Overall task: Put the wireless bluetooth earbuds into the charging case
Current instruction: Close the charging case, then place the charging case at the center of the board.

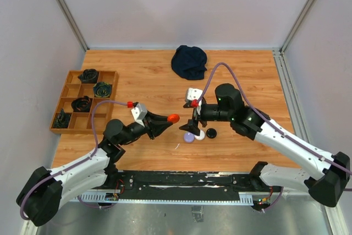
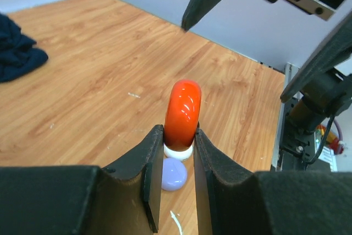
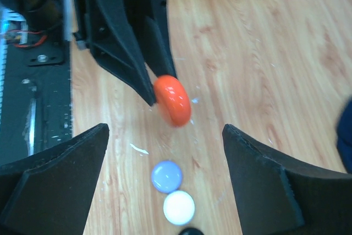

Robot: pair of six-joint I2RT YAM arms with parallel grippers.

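We saw the red-orange earbud (image 2: 183,108) case, a glossy rounded disc, standing on edge above the table (image 1: 137,75), pinched in the left gripper (image 2: 177,136). Purple (image 3: 166,176), white (image 3: 179,207) and black (image 1: 211,133) earbud cases lay below the right gripper (image 3: 165,136), which was spread wide and empty.

Orange case (image 2: 183,108), purple case (image 3: 166,176), wht case (image 3: 179,207)

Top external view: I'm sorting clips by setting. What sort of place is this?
Probably a lab robot cell: plain grey walls enclose a wooden tabletop, and two arms are bolted to a black rail at its near edge.
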